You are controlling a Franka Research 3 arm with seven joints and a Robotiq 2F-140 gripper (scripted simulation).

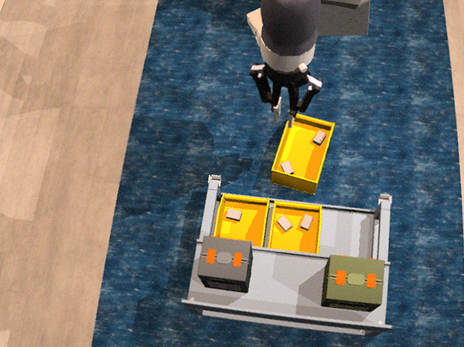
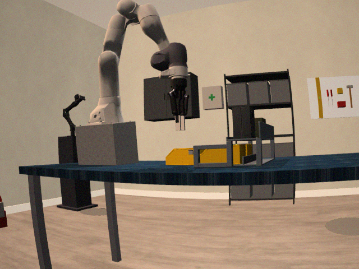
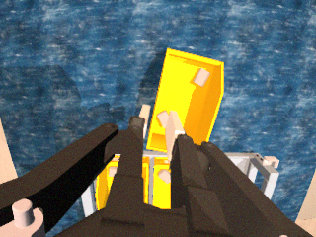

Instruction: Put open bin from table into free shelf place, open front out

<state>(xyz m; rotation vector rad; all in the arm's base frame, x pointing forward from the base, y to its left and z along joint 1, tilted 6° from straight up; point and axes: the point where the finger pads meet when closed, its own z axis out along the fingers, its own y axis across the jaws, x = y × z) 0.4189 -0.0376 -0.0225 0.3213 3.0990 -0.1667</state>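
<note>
The yellow open bin stands level on the blue table, turned at an angle to the shelf, its lower open end toward the robot base. Two small pale parts lie in it. My gripper is slightly open and empty, well above the table near the bin's robot-side end. Two yellow bins stand side by side in the row: the left bin and the middle bin, fronts toward the robot. The place right of them is free. Their rear ends are hidden under the board.
The shelf's upper board covers the rear of the row. A dark grey case stands on its left and an olive green case on its right. Shelf posts rise at both front corners, the right post beside the free place.
</note>
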